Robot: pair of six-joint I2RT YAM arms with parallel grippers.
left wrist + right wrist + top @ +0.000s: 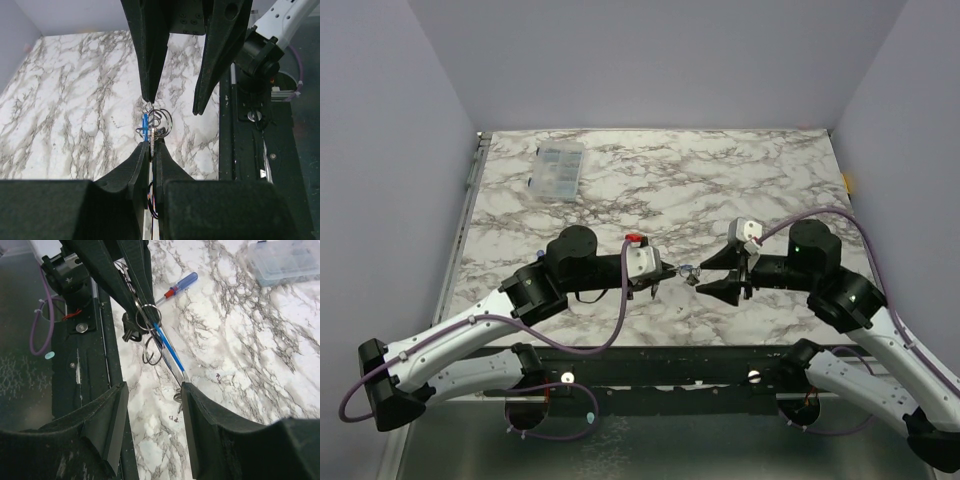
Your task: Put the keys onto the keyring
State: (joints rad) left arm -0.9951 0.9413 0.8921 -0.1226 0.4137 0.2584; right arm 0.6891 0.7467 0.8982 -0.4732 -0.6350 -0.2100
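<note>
Left gripper (151, 148): fingers pressed together on the keyring (148, 315), its wire loops held above the marble table (720, 190) with a dark key (129, 333) and a thin blue key (167, 350) hanging from them. Right gripper (153, 387): fingers partly open, gripping nothing, one fingertip (192, 395) just beside the blue key's lower end. Screwdriver (180, 286) and clear box (285, 260): on the table beyond.

Marble-pattern table (720, 190): smooth, low sheen. Fingers of left gripper (151, 145) and right gripper (154, 387): matt black plastic with a fine ridged grain. On the keyring (148, 316): thin wire loops of bright polished metal. Among the keys (131, 333): a dark matt plastic head, and a glossy blue strip beside it. Far side, screwdriver (182, 284): translucent blue plastic handle, red collar, bare metal shaft. Far box (285, 262): clear glossy plastic.
</note>
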